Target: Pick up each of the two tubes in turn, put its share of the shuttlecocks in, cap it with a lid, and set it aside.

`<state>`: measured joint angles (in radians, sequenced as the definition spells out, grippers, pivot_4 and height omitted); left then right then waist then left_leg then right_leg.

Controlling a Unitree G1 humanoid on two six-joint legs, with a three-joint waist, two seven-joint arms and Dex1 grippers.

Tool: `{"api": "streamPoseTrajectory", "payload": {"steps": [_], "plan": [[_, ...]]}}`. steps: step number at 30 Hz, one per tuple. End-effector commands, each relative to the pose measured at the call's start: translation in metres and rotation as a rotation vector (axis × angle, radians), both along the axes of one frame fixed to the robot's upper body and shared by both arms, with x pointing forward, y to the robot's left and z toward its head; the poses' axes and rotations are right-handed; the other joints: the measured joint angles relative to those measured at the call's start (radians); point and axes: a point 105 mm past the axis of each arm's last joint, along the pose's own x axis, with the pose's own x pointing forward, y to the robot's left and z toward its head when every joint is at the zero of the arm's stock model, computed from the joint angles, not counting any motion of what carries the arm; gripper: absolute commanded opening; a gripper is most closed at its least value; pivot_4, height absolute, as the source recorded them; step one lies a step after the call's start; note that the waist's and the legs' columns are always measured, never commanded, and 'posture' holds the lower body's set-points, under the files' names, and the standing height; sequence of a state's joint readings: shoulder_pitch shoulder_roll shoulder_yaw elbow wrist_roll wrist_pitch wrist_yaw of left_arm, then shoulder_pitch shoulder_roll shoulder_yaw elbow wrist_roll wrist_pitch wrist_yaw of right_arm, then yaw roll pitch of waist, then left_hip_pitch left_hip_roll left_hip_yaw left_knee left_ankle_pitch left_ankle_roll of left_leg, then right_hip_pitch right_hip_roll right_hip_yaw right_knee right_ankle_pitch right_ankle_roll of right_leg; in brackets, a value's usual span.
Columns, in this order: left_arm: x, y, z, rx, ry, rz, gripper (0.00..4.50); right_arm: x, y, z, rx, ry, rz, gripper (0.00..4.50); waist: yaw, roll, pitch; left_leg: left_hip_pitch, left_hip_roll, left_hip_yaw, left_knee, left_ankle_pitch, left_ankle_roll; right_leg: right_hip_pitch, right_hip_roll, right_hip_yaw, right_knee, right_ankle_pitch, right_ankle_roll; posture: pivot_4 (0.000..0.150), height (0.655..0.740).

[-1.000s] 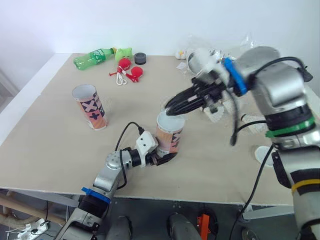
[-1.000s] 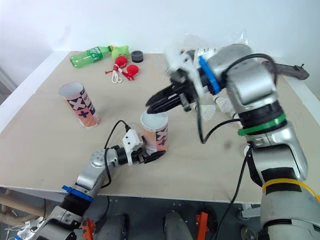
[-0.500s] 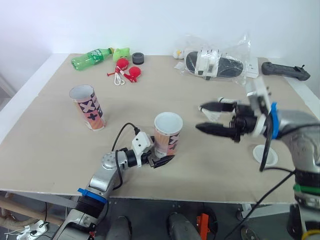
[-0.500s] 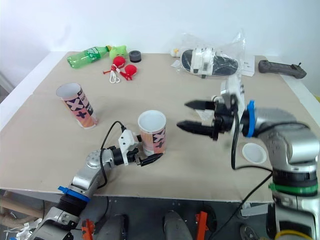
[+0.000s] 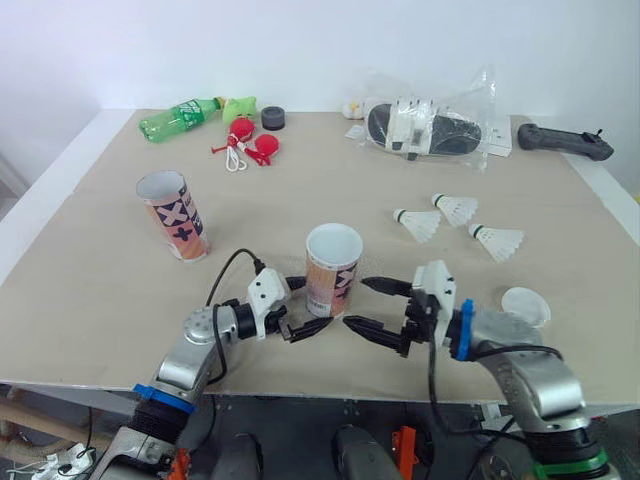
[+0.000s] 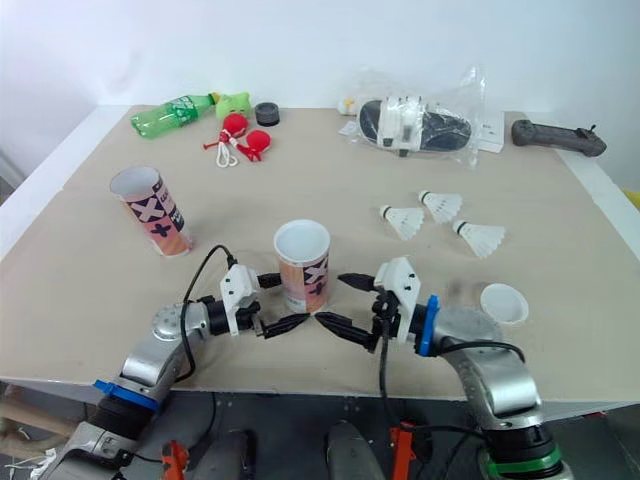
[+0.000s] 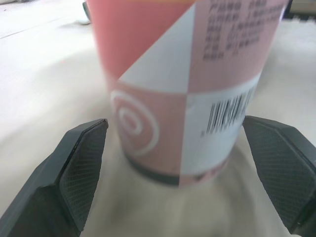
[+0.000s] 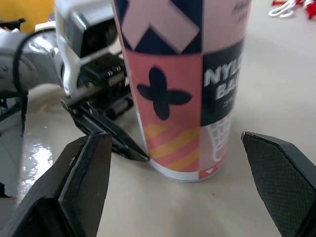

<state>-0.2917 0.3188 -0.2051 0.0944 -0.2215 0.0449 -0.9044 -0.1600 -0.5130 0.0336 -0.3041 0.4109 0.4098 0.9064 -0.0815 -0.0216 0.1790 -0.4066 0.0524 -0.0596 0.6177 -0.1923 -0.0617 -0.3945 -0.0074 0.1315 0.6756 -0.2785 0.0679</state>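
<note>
- The desk (image 5: 300,200) is flat and bare along its front edge, so I judge there is room on both sides.
- The near tube (image 5: 332,270) stands upright, mouth up, at the middle of the front edge.
- The second tube (image 5: 172,215) stands upright toward the left edge.
- My left end effector (image 5: 315,303) is nearer, with its fingers apart straddling the near tube's base.
- My right end effector (image 5: 357,303), also spread, faces the near tube from the right-edge side.
- Three shuttlecocks (image 5: 455,208) and a lid (image 5: 525,305) lie toward the right edge.

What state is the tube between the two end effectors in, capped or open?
Capped. The tube stands upright with its round mouth covered by a white lid, and another lid lies apart from it on the table.
</note>
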Motion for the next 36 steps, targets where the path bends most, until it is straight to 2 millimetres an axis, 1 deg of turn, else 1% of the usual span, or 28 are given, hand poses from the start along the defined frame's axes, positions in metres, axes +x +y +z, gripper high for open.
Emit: {"api": "streamPoseTrajectory", "payload": {"steps": [1,7,10,15,18,21,24,28,33,36], "plan": [[-0.005,0.023,-0.017,0.052,0.058,0.044,4.46,0.005,0.008,0.000,0.013,-0.050,-0.012,4.50,-0.001,0.000,0.000,0.000,0.000,0.000,0.000,0.000,0.000,0.000,0.000,0.000,0.000,0.000,0.000,0.150,0.7400],[-0.010,0.038,-0.021,0.090,0.069,0.050,4.46,0.010,0.023,-0.017,0.027,-0.046,-0.024,4.50,-0.002,0.000,0.000,0.001,0.001,0.000,-0.001,0.000,0.000,0.000,0.001,0.000,0.000,-0.001,-0.001,0.150,0.7400],[-0.011,0.042,-0.021,0.095,0.073,0.053,4.46,0.014,0.028,-0.019,0.039,-0.059,-0.036,4.50,-0.002,0.000,0.000,0.001,0.001,0.000,-0.001,0.000,0.000,0.000,0.001,0.000,0.000,-0.001,-0.001,0.150,0.7400],[-0.014,0.045,-0.022,0.099,0.082,0.054,4.46,0.027,0.036,-0.023,0.037,-0.088,-0.056,4.50,-0.004,0.000,0.000,0.001,0.001,0.000,-0.001,0.000,0.000,0.000,0.001,0.000,0.000,-0.001,-0.002,0.150,0.7400],[-0.016,0.048,-0.022,0.101,0.088,0.059,4.46,0.036,0.042,-0.021,0.056,-0.098,-0.066,4.50,-0.006,0.000,0.000,0.001,0.001,0.000,-0.001,0.000,0.000,0.000,0.001,0.000,0.000,-0.001,-0.002,0.150,0.7400],[-0.017,0.052,-0.023,0.102,0.093,0.067,4.46,0.040,0.049,-0.021,0.068,-0.103,-0.061,4.50,-0.006,0.000,0.000,0.001,0.002,0.000,-0.002,0.000,0.000,0.000,0.001,0.000,0.000,-0.001,-0.002,0.150,0.7400],[-0.018,0.055,-0.024,0.106,0.097,0.075,4.46,0.044,0.057,-0.020,0.082,-0.110,-0.052,4.50,-0.007,0.000,0.000,0.001,0.002,0.000,-0.002,0.000,0.000,0.000,0.001,0.000,0.000,-0.001,-0.002,0.150,0.7400],[-0.019,0.057,-0.024,0.107,0.100,0.081,4.46,0.054,0.070,-0.015,0.114,-0.127,-0.064,4.50,-0.012,0.000,0.000,0.001,0.002,0.000,-0.002,0.000,0.000,0.000,0.001,0.000,0.000,-0.001,-0.003,0.150,0.7400],[-0.020,0.056,-0.023,0.102,0.101,0.083,4.46,0.063,0.079,-0.013,0.124,-0.142,-0.075,4.50,-0.012,0.000,0.000,0.001,0.003,0.000,-0.002,0.000,0.000,0.000,0.002,0.000,0.001,-0.001,-0.003,0.150,0.7400],[-0.021,0.056,-0.022,0.099,0.100,0.085,4.46,0.063,0.079,-0.013,0.129,-0.147,-0.076,4.50,-0.012,0.000,0.000,0.001,0.003,0.000,-0.002,0.000,0.000,0.000,0.002,-0.001,0.000,-0.001,-0.003,0.150,0.7400]]}}
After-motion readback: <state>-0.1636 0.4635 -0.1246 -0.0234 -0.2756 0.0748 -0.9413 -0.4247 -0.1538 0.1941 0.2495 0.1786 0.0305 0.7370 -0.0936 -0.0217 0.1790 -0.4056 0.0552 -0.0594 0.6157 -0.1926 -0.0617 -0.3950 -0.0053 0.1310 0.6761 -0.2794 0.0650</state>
